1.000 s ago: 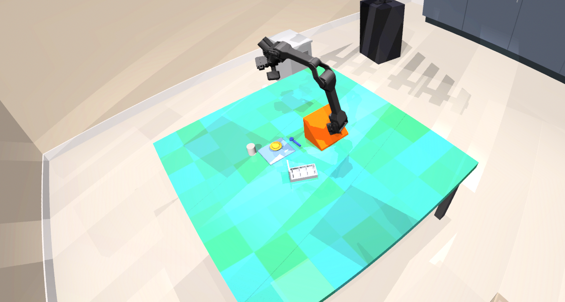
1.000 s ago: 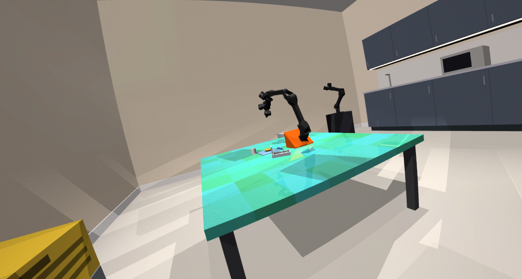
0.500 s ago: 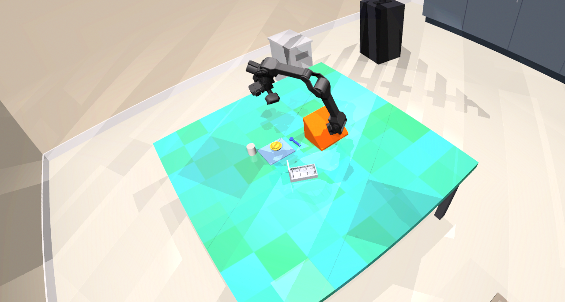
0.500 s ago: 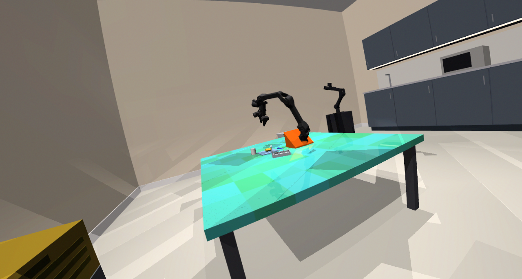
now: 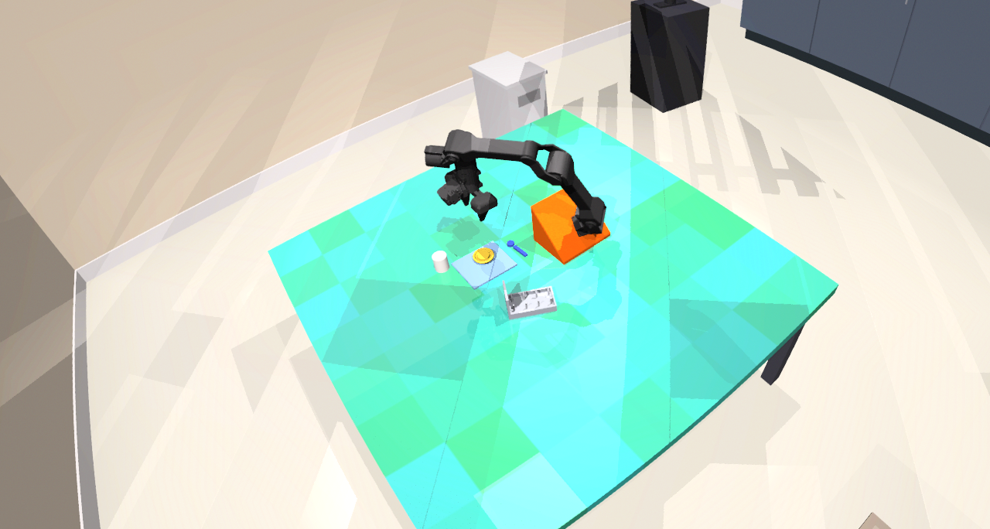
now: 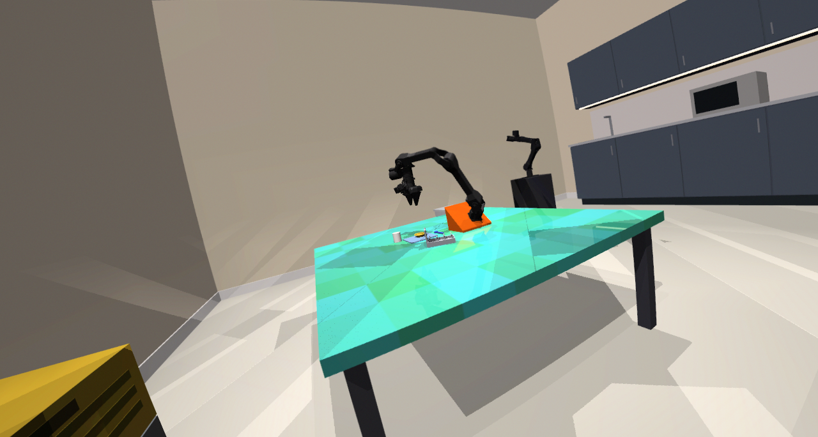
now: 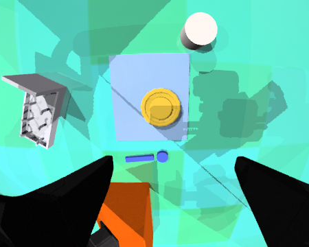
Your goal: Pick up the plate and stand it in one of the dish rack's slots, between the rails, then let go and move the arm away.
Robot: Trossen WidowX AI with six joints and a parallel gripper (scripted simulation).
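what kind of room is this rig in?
Most likely a kitchen. Dark cabinets line the far wall above and below a counter, with a built-in microwave between them. The arm sits on a green table, beside a plate and dish rack.

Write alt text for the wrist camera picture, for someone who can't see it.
Looking down past two open black gripper fingers, a small yellow plate lies flat on a pale blue mat on a turquoise table. A white cup stands beyond the mat, a grey dish rack sits left, and a blue spoon lies near an orange block.
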